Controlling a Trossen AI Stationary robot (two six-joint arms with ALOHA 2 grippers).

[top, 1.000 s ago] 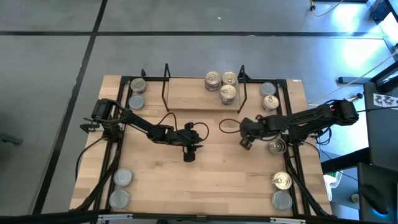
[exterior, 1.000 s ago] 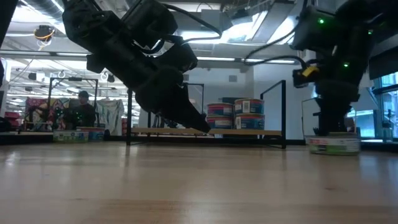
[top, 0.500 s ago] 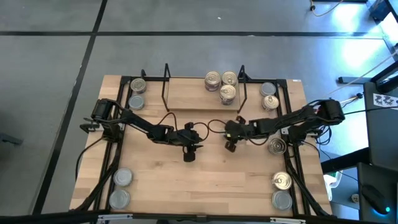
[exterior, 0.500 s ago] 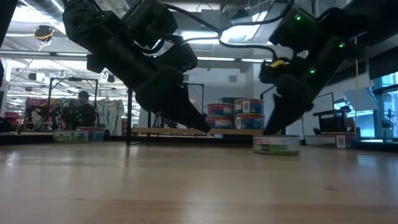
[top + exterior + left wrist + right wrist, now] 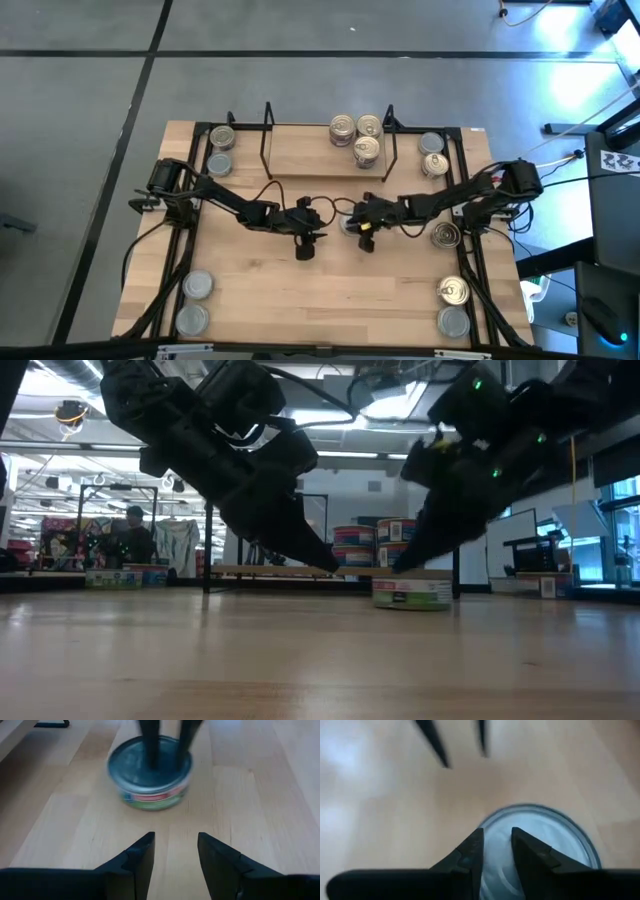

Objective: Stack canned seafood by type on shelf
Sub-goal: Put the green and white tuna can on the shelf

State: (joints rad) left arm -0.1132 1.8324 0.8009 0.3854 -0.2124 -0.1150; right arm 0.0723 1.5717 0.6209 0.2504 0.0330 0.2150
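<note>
A short tin with a plain grey top (image 5: 150, 772) stands upright on the tabletop near the middle, also seen in the low view (image 5: 412, 594). My right gripper (image 5: 495, 851) reaches in from the right, its fingers a little apart on the tin's top. My left gripper (image 5: 175, 851) hovers open just left of the tin, at the table's middle (image 5: 305, 245), nothing between its fingers. The shelf (image 5: 310, 155) stands at the far edge; three tins (image 5: 366, 150) sit on the right end of its board. My right gripper has both fingertips (image 5: 146, 750) set down on the tin's flat grey top (image 5: 545, 840), inside the rim and slightly apart. The fingers slant down from the table's right side. The tin stays upright with its bottom on the table.
More tins stand in pairs at the corners: far left (image 5: 220, 140), near left (image 5: 196, 286), far right (image 5: 432, 156), near right (image 5: 454, 292), and one at the right (image 5: 446, 236). The shelf's black wire frames (image 5: 266, 140) rise at its ends.
My right gripper has moved toward the table's left, tipping from nearly straight down to a slant. The grey-topped tin under its fingertips has slid along the table with it, upright, from the right part to the middle, close to my left gripper.
</note>
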